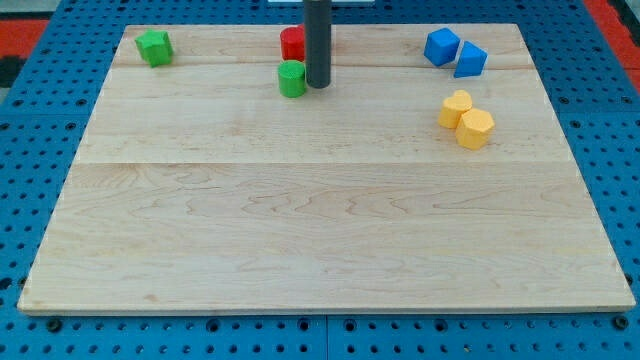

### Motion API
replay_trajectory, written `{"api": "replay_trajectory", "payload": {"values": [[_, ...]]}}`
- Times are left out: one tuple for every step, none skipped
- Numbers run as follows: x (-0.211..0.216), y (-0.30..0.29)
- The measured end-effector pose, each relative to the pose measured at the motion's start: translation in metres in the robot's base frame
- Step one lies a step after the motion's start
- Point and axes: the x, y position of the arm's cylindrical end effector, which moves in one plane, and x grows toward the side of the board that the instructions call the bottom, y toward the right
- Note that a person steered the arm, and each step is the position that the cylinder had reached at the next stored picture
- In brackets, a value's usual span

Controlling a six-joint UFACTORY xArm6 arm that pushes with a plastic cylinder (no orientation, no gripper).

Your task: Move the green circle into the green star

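red block (291, 42), perhaps cylindrical, two blue blocks (441, 46), two yellow blocks (456, 108)

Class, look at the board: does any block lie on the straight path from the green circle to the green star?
Nothing visible does. The green circle and green star have bare board between them. My tip sits just at the circle's right; the red block lies above it, off the path.

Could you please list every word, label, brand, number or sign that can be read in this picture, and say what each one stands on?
None: no readable text shows anywhere in the view.
The wooden board is plain, without markings.
The green star, green circle, red block, two blue blocks and two yellow blocks carry no labels.
The dark rod ending in my tip, just right of the green circle, shows no marking.
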Motion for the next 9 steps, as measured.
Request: {"api": "replay_trajectory", "payload": {"values": [[-0.006, -0.024], [0.007, -0.063], [0.049, -0.064], [0.046, -0.125], [0.025, -0.162], [0.024, -0.142], [0.011, -0.118], [-0.001, -0.158], [-0.004, -0.204]]}}
